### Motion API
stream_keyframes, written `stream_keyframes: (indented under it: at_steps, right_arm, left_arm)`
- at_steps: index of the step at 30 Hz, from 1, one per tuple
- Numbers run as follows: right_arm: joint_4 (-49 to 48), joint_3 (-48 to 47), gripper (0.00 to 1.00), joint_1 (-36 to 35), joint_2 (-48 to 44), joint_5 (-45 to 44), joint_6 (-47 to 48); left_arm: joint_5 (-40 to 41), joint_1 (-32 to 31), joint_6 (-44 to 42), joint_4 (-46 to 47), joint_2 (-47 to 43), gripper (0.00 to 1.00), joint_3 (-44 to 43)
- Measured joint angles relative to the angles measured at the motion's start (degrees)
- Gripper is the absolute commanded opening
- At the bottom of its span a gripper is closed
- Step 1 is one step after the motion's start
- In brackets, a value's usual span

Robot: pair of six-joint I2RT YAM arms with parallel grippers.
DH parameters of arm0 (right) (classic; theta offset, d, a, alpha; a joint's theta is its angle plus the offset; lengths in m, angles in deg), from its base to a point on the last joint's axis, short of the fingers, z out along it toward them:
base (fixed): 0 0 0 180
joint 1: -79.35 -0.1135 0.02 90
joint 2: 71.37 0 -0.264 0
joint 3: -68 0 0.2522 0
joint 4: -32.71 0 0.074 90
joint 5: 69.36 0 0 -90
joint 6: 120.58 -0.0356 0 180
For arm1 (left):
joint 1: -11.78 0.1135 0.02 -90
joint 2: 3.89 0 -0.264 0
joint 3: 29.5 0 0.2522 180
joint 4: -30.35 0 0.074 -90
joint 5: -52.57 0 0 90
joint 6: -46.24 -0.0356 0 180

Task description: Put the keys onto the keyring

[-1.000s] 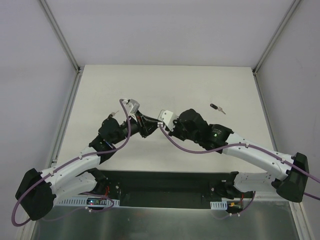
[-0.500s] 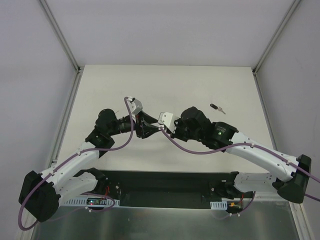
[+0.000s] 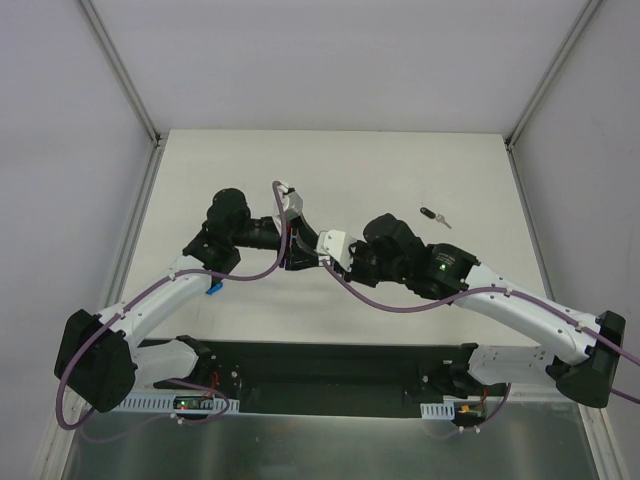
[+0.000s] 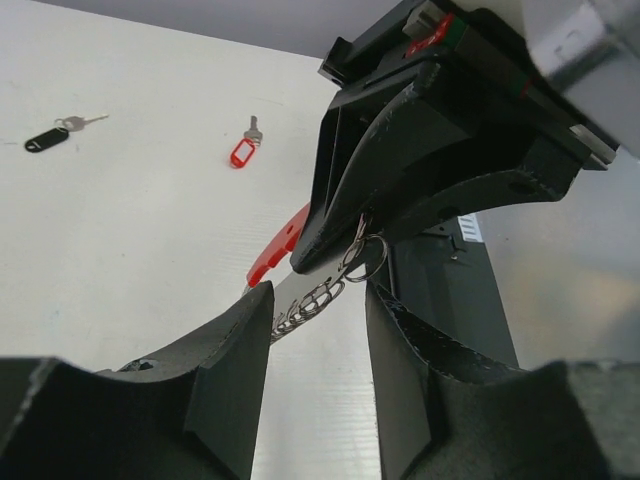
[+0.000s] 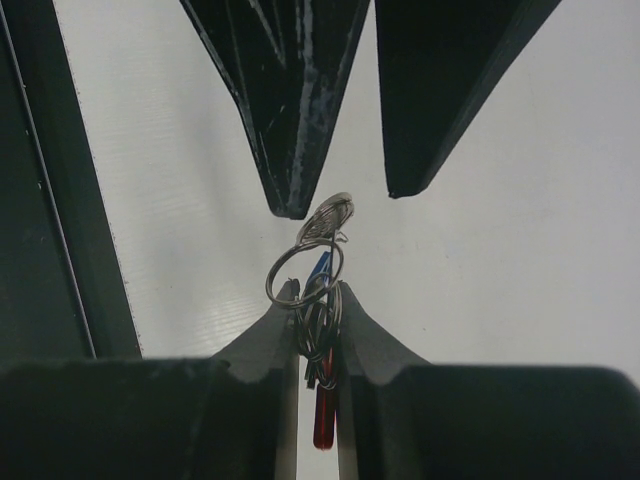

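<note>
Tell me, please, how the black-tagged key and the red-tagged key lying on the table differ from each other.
The black-tagged key has a black tag; the red-tagged key has a red one. The black-tagged key lies far left in the left wrist view, blade pointing right; the red-tagged key lies nearer the middle, blade pointing away from the camera. Both are small, silver-bladed and lie loose on the table.

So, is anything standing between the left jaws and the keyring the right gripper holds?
Nothing visible does. The left gripper stands open right at the keyring, the chain at the gap between its jaws, while the right gripper is shut on the ring end. The black key and red-tagged key lie well away.
</note>
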Motion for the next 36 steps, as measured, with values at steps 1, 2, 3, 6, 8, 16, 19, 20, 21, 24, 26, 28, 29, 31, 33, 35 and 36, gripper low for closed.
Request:
stream_keyframes:
  at_steps: [1, 2, 3, 6, 8, 16, 19, 20, 21, 24, 26, 28, 29, 31, 33, 35, 36]
  right_arm:
    - [0.00, 0.00, 0.01, 0.00, 0.00, 0.07, 0.04]
    - [0.00, -0.02, 0.01, 0.00, 0.00, 0.17, 0.07]
    - [0.00, -0.04, 0.01, 0.00, 0.00, 0.22, 0.09]
    - [0.00, -0.07, 0.01, 0.00, 0.00, 0.37, 0.17]
    - [0.02, -0.07, 0.02, 0.00, 0.00, 0.39, 0.28]
    - [0.72, -0.61, 0.01, 0.00, 0.00, 0.48, 0.48]
    - [1.03, -0.61, 0.01, 0.00, 0.02, 0.57, 0.48]
    - [1.05, -0.61, 0.01, 0.00, 0.02, 0.59, 0.50]
    - [1.07, -0.61, 0.01, 0.00, 0.02, 0.55, 0.48]
    - [1.25, -0.61, 0.01, 0.00, 0.02, 0.33, 0.50]
    - [1.25, -0.61, 0.01, 0.00, 0.02, 0.20, 0.48]
    - [1.22, -0.61, 0.01, 0.00, 0.02, -0.13, 0.48]
    - [1.25, -0.61, 0.01, 0.00, 0.02, -0.33, 0.50]
    - [1.22, -0.61, 0.01, 0.00, 0.02, -1.07, 0.46]
    - [1.25, -0.61, 0.01, 0.00, 0.02, -1.57, 0.39]
    - [1.20, -0.61, 0.01, 0.00, 0.04, -1.81, 0.00]
    - [1.16, -0.61, 0.01, 0.00, 0.04, -2.21, -0.33]
  left_arm:
    - [-0.72, 0.00, 0.00, -0.48, 0.52, 0.37, -0.20]
    - [-1.36, 0.00, 0.00, -0.85, 0.96, 0.37, -0.33]
    - [-1.97, 0.00, -0.04, -1.05, 1.33, 0.36, -0.39]
    - [-2.97, 0.00, -0.09, -2.40, 2.05, 0.33, -0.76]
    - [-3.54, -0.02, -0.15, -3.04, 2.40, 0.31, -1.14]
    - [-3.54, -0.46, -0.83, -4.00, 2.73, 0.14, -1.51]
    - [-3.45, -0.50, -1.09, -4.04, 2.73, 0.03, -1.51]
    - [-3.26, -0.48, -1.31, -4.04, 2.73, 0.00, -1.51]
    - [-3.10, -0.48, -1.33, -4.15, 2.71, 0.00, -1.51]
    - [-2.01, -0.50, -1.42, -4.61, 2.45, 0.00, -1.51]
    - [-0.94, -0.50, -1.62, -5.16, 1.81, 0.00, -1.51]
    - [0.66, -0.50, -1.97, -6.05, 0.66, 0.00, -1.51]
    - [1.42, -0.50, -2.32, -6.60, 0.00, 0.00, -1.49]
    - [3.74, -0.50, -3.02, -7.50, -1.44, 0.00, -1.49]
    - [6.27, -0.52, -3.19, -8.17, -2.69, 0.00, -1.49]
    - [8.52, -0.76, -3.08, -8.70, -3.41, 0.00, -1.49]
    - [9.27, -0.85, -2.89, -8.87, -3.56, 0.00, -1.49]
